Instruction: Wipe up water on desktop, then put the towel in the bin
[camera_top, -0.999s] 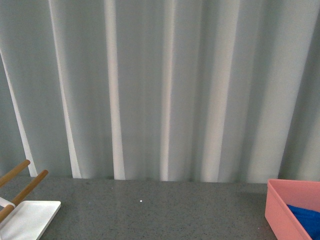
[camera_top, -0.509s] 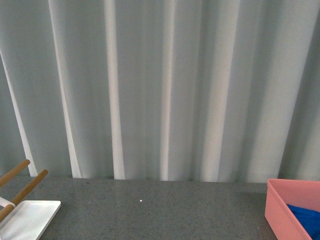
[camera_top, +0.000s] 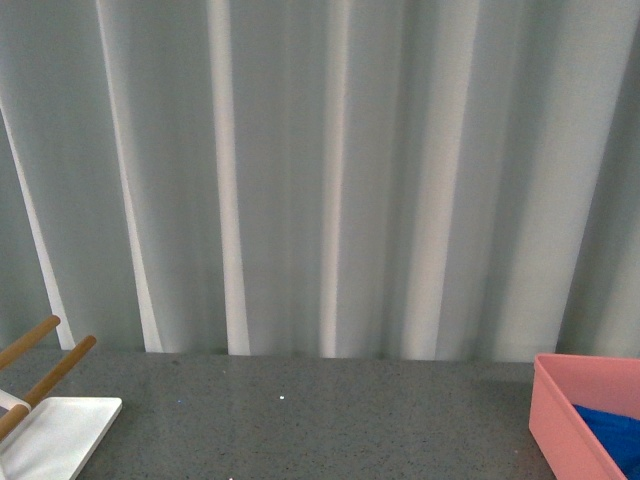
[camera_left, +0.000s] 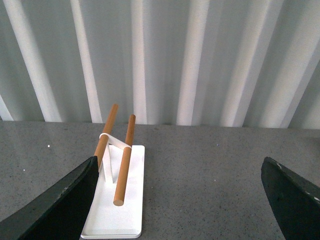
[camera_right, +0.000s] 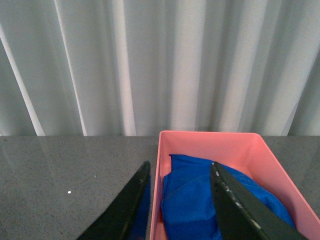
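The blue towel (camera_right: 192, 192) lies crumpled inside the salmon-pink bin (camera_right: 210, 140); in the front view the bin (camera_top: 560, 425) sits at the right edge with the towel (camera_top: 612, 432) in it. My right gripper (camera_right: 179, 172) is open and empty, hovering over the bin's near-left wall with one finger outside the bin and one finger over the towel. My left gripper (camera_left: 180, 170) is wide open and empty above the dark grey speckled desktop (camera_left: 210, 170). Neither gripper shows in the front view. I see no clear water patch on the desktop.
A white rack base (camera_left: 117, 212) with two slanted wooden rods (camera_left: 125, 160) stands beside my left gripper's finger; it also shows at the front view's lower left (camera_top: 55, 430). A pale pleated curtain (camera_top: 320, 170) closes the back of the desktop.
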